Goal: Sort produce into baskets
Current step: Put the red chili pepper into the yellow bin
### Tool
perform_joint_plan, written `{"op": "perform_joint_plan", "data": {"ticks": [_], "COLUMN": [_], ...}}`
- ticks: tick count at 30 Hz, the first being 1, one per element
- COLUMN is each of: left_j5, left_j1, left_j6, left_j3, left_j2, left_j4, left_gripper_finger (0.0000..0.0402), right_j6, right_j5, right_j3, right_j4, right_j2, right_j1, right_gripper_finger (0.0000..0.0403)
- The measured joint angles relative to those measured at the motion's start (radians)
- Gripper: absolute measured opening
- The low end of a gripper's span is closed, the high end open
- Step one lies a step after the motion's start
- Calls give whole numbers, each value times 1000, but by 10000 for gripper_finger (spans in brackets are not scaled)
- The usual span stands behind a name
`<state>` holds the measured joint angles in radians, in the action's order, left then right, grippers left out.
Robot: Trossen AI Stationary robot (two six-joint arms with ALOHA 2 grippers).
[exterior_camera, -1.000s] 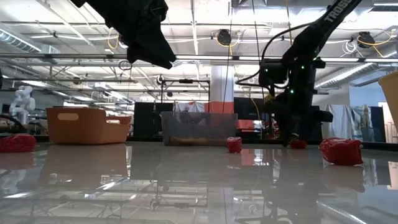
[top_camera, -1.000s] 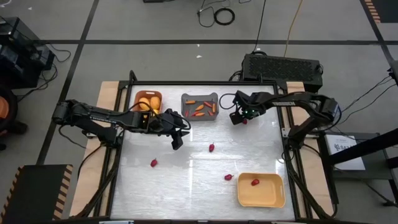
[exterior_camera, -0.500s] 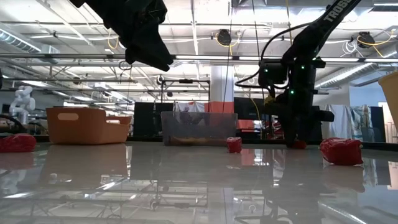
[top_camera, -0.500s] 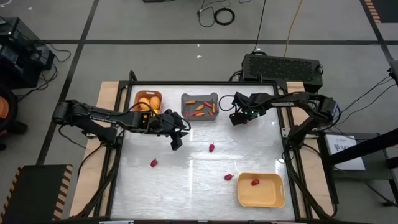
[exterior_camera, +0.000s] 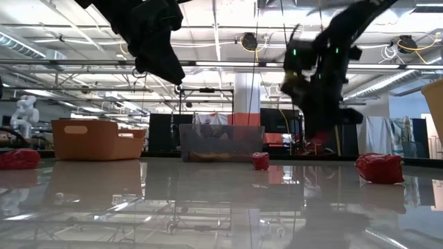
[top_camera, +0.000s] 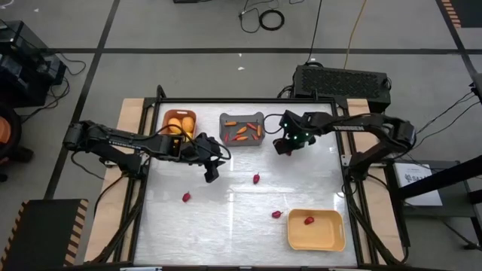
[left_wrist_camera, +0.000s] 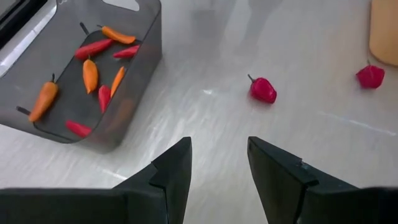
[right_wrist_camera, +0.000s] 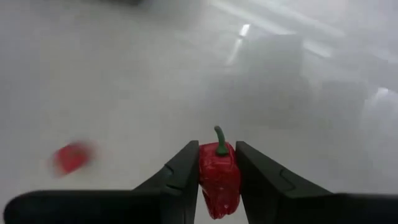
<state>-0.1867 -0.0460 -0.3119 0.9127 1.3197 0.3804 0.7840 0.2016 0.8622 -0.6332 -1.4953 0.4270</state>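
Observation:
My right gripper hangs over the table's far right part, just right of the dark grey basket, shut on a small dark-red fruit with a green stem. My left gripper is open and empty, above the table near the orange-brown basket. The grey basket holds slim orange and red peppers; the orange-brown one holds yellow-orange fruits. Loose red fruits lie on the table at centre, near left and beside the pale yellow basket. That basket holds one red fruit. My right gripper pinches the red fruit by its two sides between both fingers. The green stem points forward, past the fingertips. The fruit is lifted clear of the table.
The three baskets stand at the far left, far centre and near right of the glossy white tabletop. A black frame rims the table. In the low view the room beyond shows shelves and equipment behind the baskets.
My right gripper has shut on the red fruit that lay at the table's far right. It has lifted the fruit off the surface, tipping and shifting a little toward the table's left.

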Motion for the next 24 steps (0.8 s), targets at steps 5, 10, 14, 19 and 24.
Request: {"op": "perform_joint_plan", "data": {"ticks": [5,10,14,19,24], "left_j5": [0,0,2,90,194], "left_j1": [-2,-3,-3,-3,-3], "left_j6": [45,133,189,231,244], "left_j3": [0,-6,-40,-88,-119], "left_j2": [0,0,0,0,0], "left_j4": [5,-3,-42,-131,-185], "left_gripper_finger": [164,164,164,164,164], "right_j6": [116,322,533,833,1185], "right_j5": [54,67,66,-3,-40], "right_j3": [77,175,227,234,233], "right_j4": [-106,-211,-216,-216,-193], "right_j2": [71,125,134,122,86], "right_j1": [-150,-370,-570,-822,-1031], "right_gripper_finger": [91,91,91,91,91]}}
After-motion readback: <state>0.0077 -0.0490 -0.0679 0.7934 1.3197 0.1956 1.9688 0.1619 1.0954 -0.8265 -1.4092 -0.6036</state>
